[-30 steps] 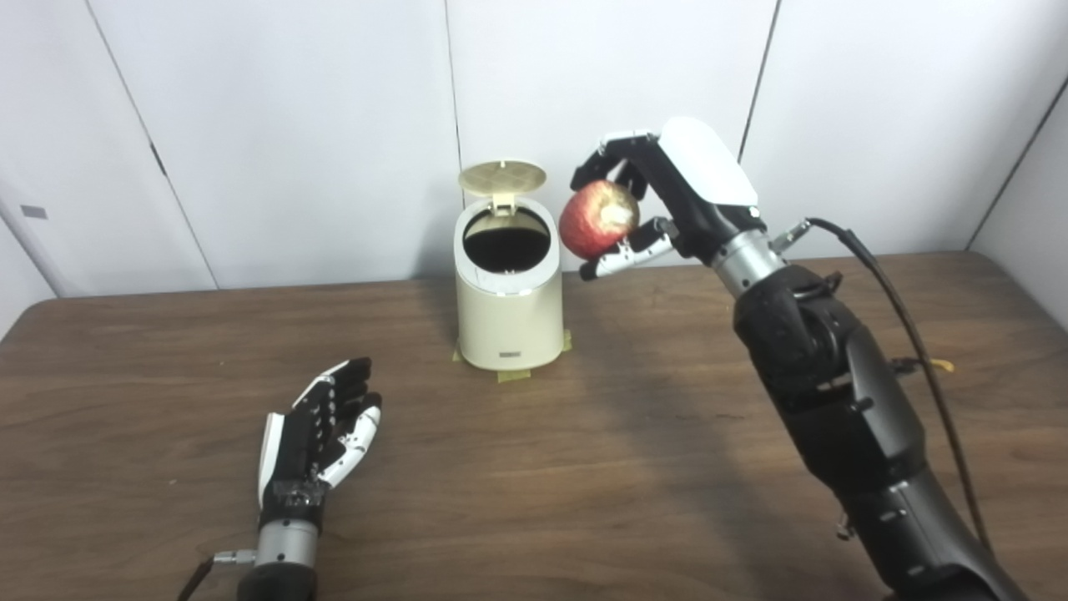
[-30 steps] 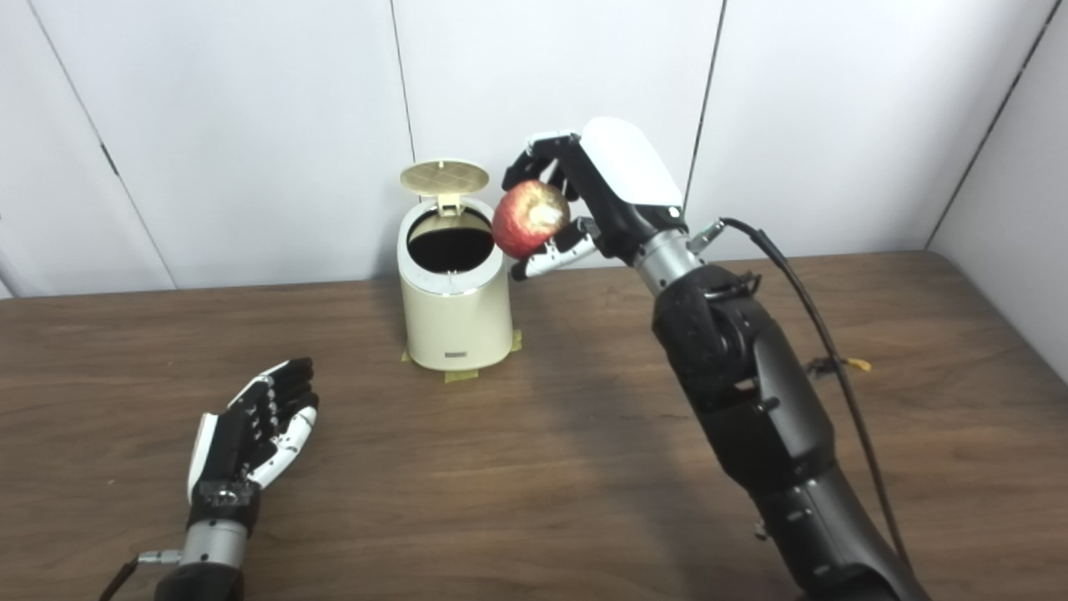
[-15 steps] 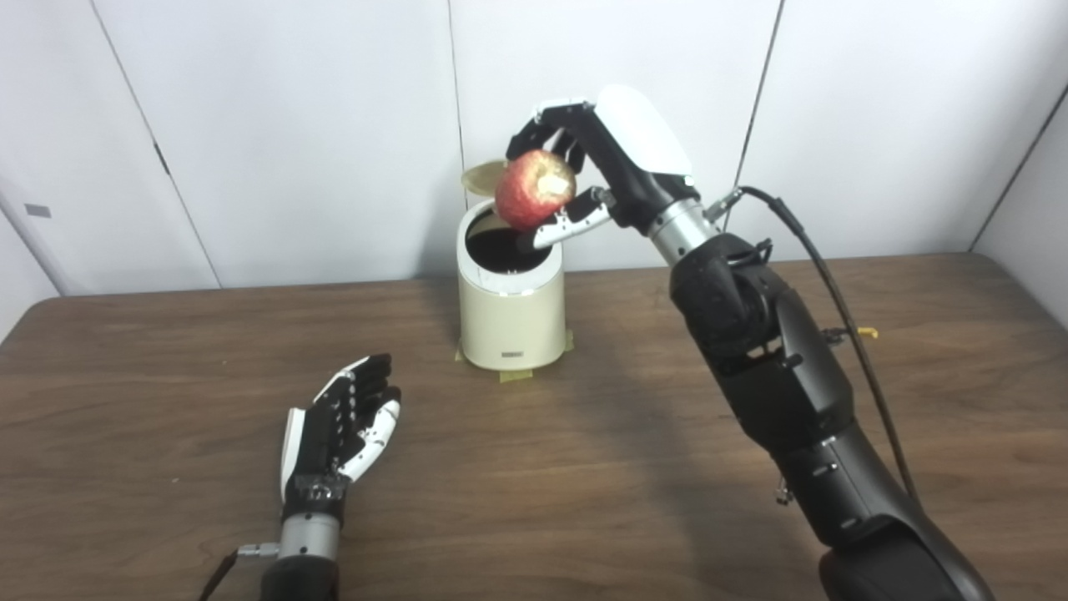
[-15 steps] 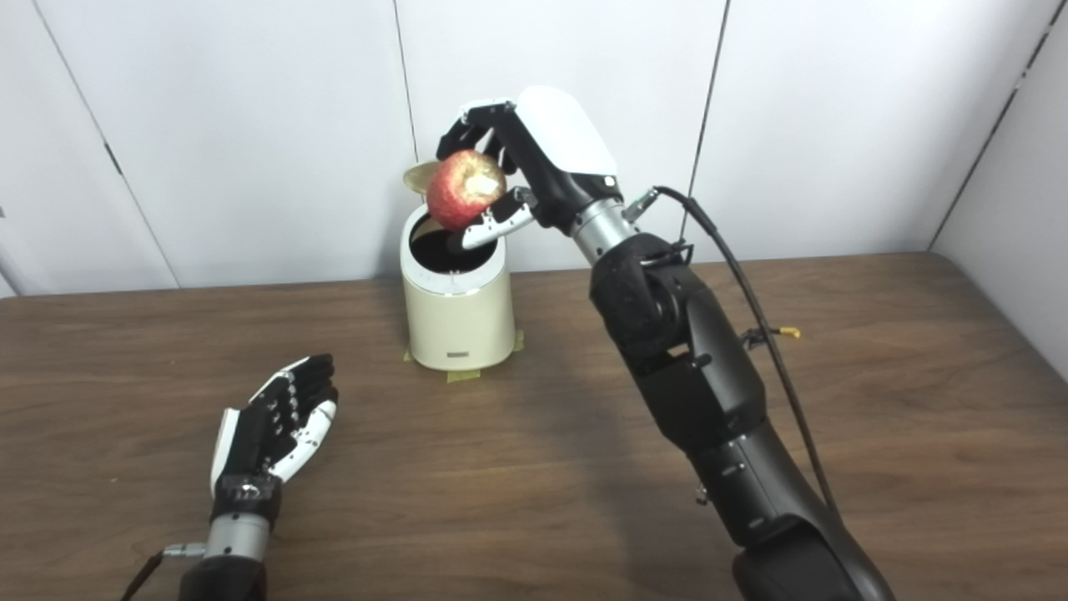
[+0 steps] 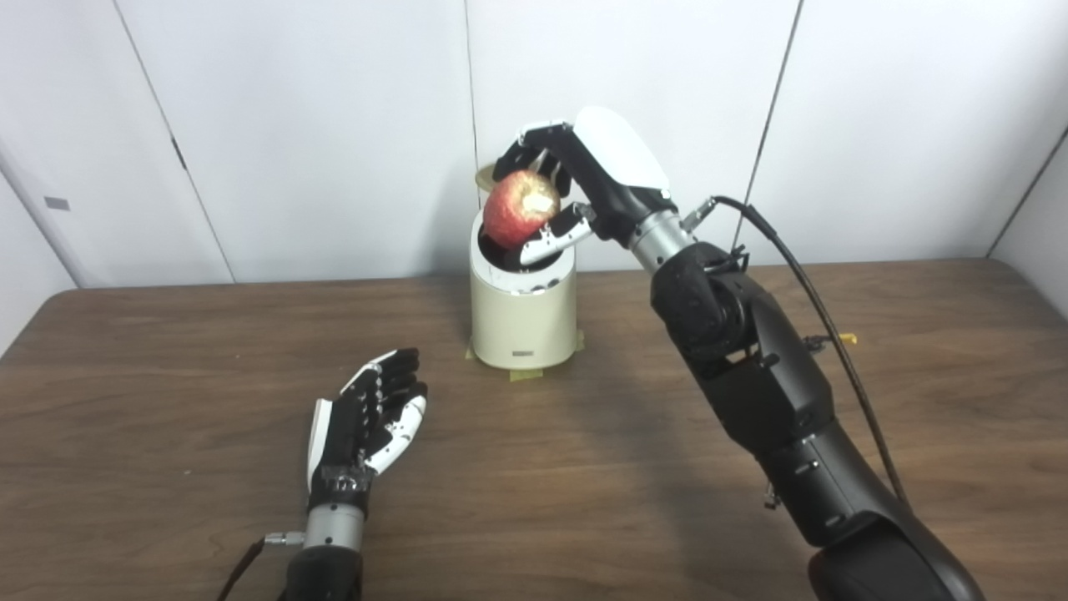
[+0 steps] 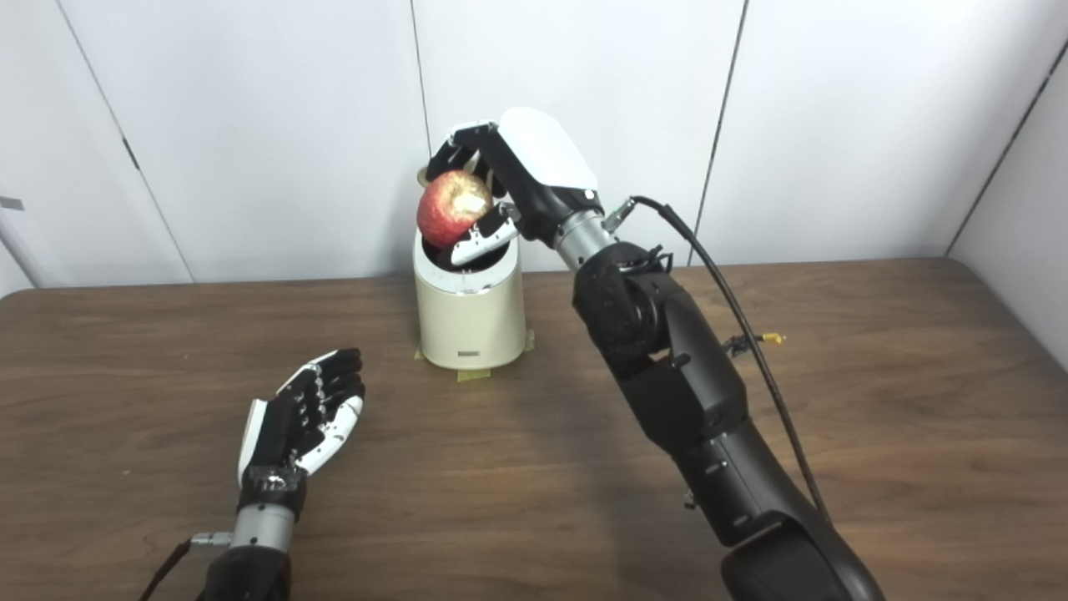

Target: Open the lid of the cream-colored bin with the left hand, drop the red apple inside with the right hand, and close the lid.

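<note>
My right hand [image 5: 584, 179] is stretched out high, fingers wrapped around the one red apple [image 5: 520, 209], right over the mouth of the single cream-colored bin [image 5: 523, 309]. Lid's flipped up behind. Left hand [image 5: 367, 417] hovers low over the bench [image 5: 167, 401], fingers spread, holding nothing.

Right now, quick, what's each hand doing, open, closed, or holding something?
Left hand: open, holding nothing, low over the table.
Right hand: shut on the red apple, over the open bin.
</note>
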